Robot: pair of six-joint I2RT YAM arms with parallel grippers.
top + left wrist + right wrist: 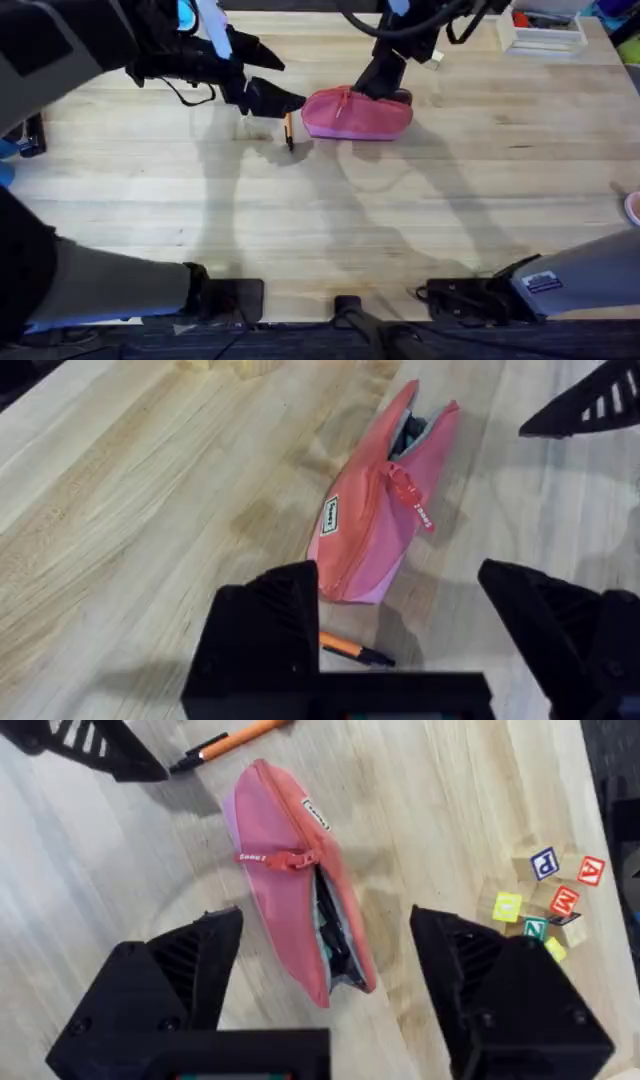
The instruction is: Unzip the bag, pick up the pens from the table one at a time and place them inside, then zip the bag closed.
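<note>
The pink bag [356, 114] lies at the middle back of the table [330, 220]. Its zipper is open along the half nearer my right gripper, showing a grey lining [330, 935]; the red pull tag [412, 505] sits mid-length. One orange pen [289, 130] lies on the wood just left of the bag, also seen as pen [350, 649] and pen [235, 737]. My left gripper [278, 80] hovers open above the pen and the bag's left end. Over the bag's open right end my right gripper [392, 90] hangs open. Neither holds anything.
A white box [545, 30] stands at the back right corner. Coloured letter blocks [545, 900] lie on the table beyond the bag's right end. A pink object [633, 208] pokes in at the right edge. Bare wood stretches across the front half.
</note>
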